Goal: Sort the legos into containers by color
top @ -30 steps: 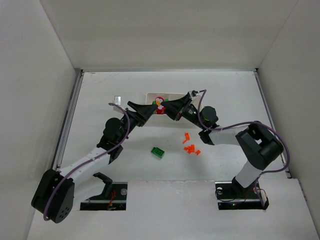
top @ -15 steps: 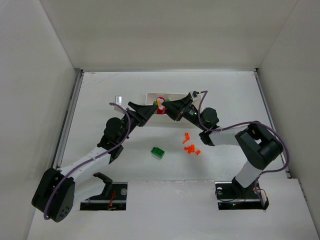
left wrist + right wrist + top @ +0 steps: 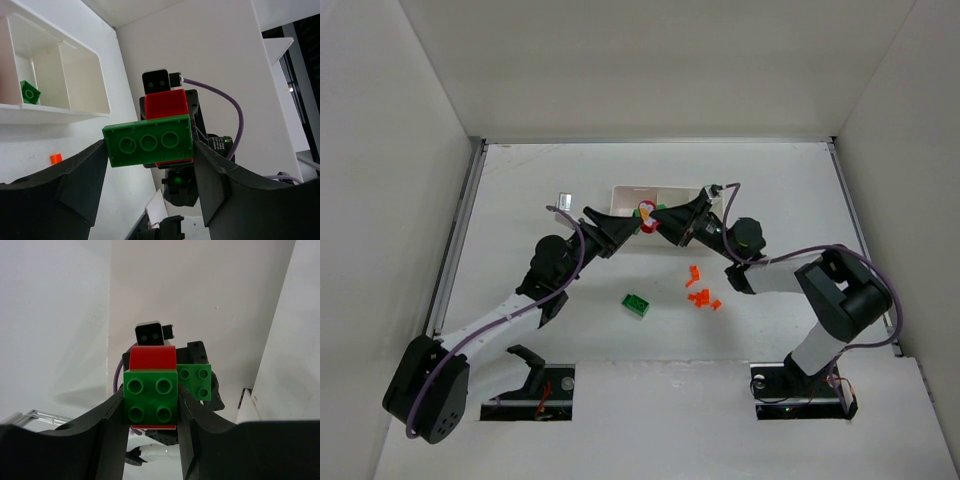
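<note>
Left gripper [image 3: 149, 147] and right gripper [image 3: 151, 400] both pinch one red-green brick stack [image 3: 645, 213] above the tray [image 3: 630, 190]; one green brick [image 3: 637, 305] and roughly five orange pieces [image 3: 700, 295] lie loose.

A robotics lab test cell: plain white walls [image 3: 650, 70] box in a white table [image 3: 520, 190], with two arms [image 3: 495, 320] bolted at its near edge.

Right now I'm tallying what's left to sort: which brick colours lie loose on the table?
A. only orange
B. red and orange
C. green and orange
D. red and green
C: a green brick and scattered orange pieces lie on the table; the red brick sits in the stack clamped between the left gripper and right gripper.
</note>
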### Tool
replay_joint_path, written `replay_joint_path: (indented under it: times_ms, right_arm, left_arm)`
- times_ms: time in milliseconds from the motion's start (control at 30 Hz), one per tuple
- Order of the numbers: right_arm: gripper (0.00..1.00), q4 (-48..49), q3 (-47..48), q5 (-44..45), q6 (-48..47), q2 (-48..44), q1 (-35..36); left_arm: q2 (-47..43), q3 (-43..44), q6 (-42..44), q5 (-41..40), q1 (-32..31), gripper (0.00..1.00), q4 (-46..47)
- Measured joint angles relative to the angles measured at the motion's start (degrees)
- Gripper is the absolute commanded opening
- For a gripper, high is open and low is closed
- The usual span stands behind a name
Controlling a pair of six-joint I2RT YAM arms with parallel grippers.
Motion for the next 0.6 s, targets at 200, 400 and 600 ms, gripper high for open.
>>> replay_joint_path:
  times_ms: [200,400,600]
  right_arm:
    - [0.27,0.0,-1.1,-1.5,-0.3,-1.2,-1.5]
    - [0.27,-1.0,-3.3,-0.7,-0.3,-3.3,-8.9]
    - [0.26,-1.2,-3.7,-1.0,-1.5,-6.4,-10.2]
  left_arm:
    - [0.2,0.1,0.3,0.6,-0.3,0.37,0.2]
    - [0.3,0.6,0.9,-0.2,0.0,0.36,1.4]
    - [3.1,2.5,1.7,-0.2,-0.7,0.36,1.6]
